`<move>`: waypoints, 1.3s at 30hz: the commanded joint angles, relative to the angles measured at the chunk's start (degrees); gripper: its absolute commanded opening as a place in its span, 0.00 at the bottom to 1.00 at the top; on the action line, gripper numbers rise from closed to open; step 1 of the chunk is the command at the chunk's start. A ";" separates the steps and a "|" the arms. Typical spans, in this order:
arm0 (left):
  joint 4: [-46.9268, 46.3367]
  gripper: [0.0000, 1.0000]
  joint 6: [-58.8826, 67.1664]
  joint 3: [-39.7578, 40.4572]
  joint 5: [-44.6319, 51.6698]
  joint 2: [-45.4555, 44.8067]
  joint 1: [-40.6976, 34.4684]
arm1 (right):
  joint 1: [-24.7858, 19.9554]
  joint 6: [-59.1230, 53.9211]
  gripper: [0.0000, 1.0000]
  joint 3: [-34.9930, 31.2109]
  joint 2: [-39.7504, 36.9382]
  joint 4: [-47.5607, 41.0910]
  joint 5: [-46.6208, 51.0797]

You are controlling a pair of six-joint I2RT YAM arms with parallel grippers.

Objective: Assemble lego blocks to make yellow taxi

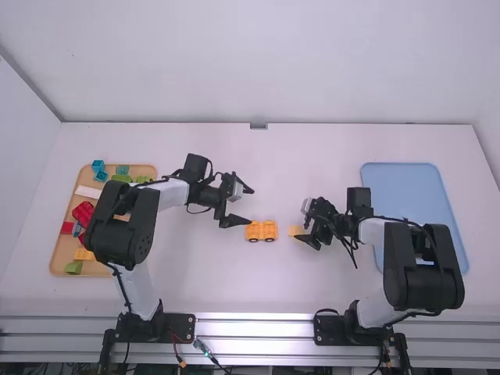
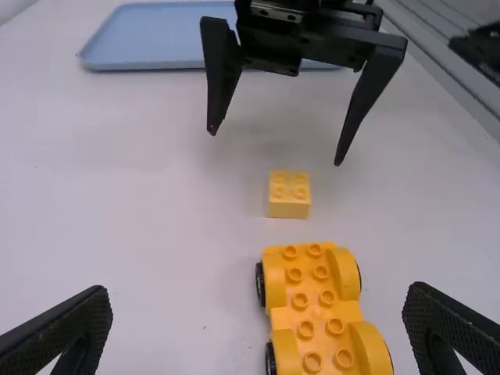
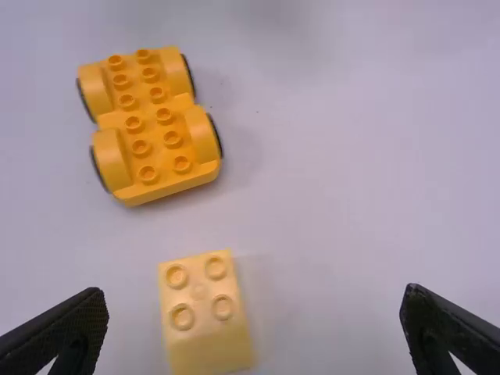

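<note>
Small block (image 2: 289,205): likely light, stiff, slick; best held by flat sides. Left gripper (image 1: 250,206), right gripper (image 2: 275,148): jaws open, empty.

1. L arm (image 1: 172,194) & R arm (image 1: 372,231): same build, smooth wht links, blk joints.
2. L housing (image 1: 125,228) & R housing (image 1: 418,269): big, blk, boxy w/ rounded corners.
3. Blk cables (image 1: 405,221) run along both arms.
4. L end effector (image 1: 251,207) & R end effector (image 1: 301,221): blk, 2 tapered fingers ea., w/ textured surfaces.
5. R end effector body also has small round metallic screws (image 2: 292,17).
6. Blk base plates (image 1: 181,326) at near side, w/ thin red wires (image 1: 175,345) by L one.
</note>
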 commanded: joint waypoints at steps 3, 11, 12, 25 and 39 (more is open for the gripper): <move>8.72 0.99 2.86 -7.69 3.54 0.28 -0.46 | -1.86 -6.05 0.99 -2.60 0.15 0.39 -7.78; 23.32 0.99 -10.10 -14.32 0.13 0.28 -0.55 | -1.75 -7.06 0.97 2.56 12.70 4.26 -11.28; 23.41 0.99 -9.90 -14.47 0.07 0.28 -0.57 | -1.68 -7.06 0.96 3.06 13.35 3.96 -11.41; 24.06 0.99 -10.58 -16.28 -2.67 0.28 -2.12 | -2.51 -16.13 0.38 11.65 21.88 -8.22 -12.87; 33.79 0.99 -18.05 -16.31 -14.88 4.72 -9.11 | 1.36 -23.67 0.15 15.56 11.76 -24.13 -14.10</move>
